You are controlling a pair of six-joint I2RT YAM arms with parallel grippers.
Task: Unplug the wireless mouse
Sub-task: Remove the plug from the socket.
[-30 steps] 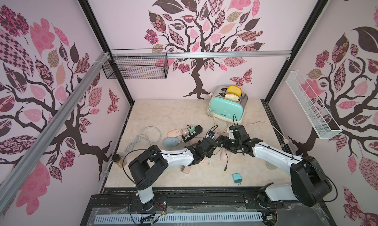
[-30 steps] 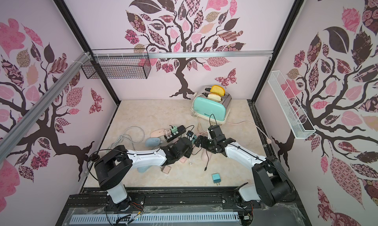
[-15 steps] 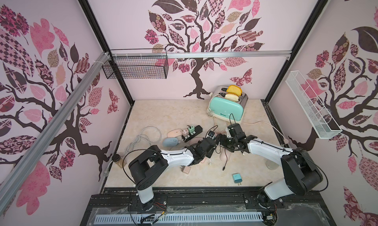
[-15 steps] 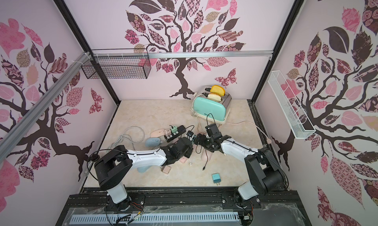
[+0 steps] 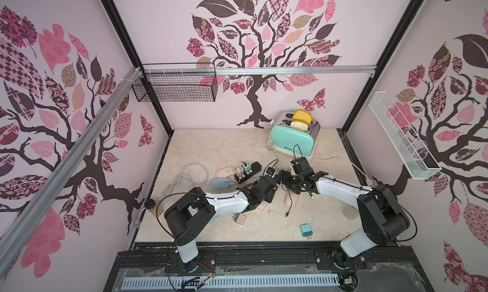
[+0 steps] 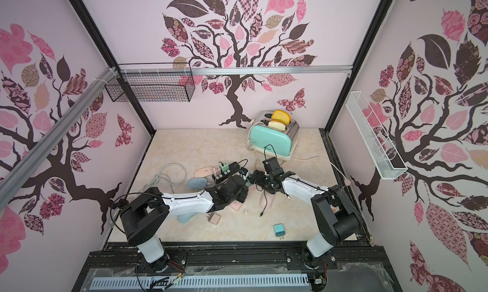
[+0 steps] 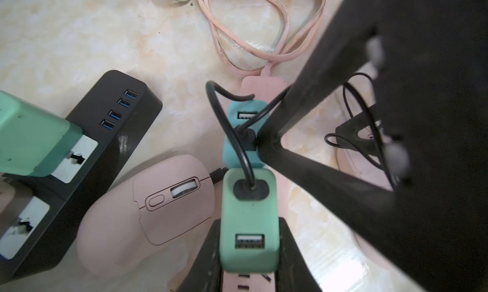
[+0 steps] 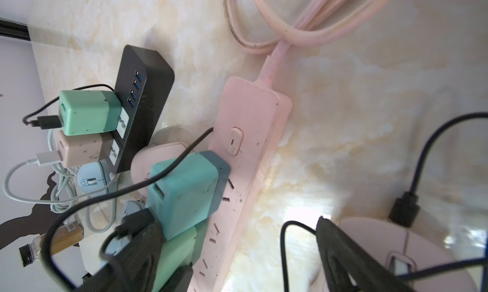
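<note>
While left gripper holds charger, right gripper nears.

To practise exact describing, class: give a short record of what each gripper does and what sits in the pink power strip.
Left gripper: shut on green charger
Right gripper: open, by blue charger
Pink power strip: holds both chargers
Pink mouse: beside strip, black plug at its front
</note>
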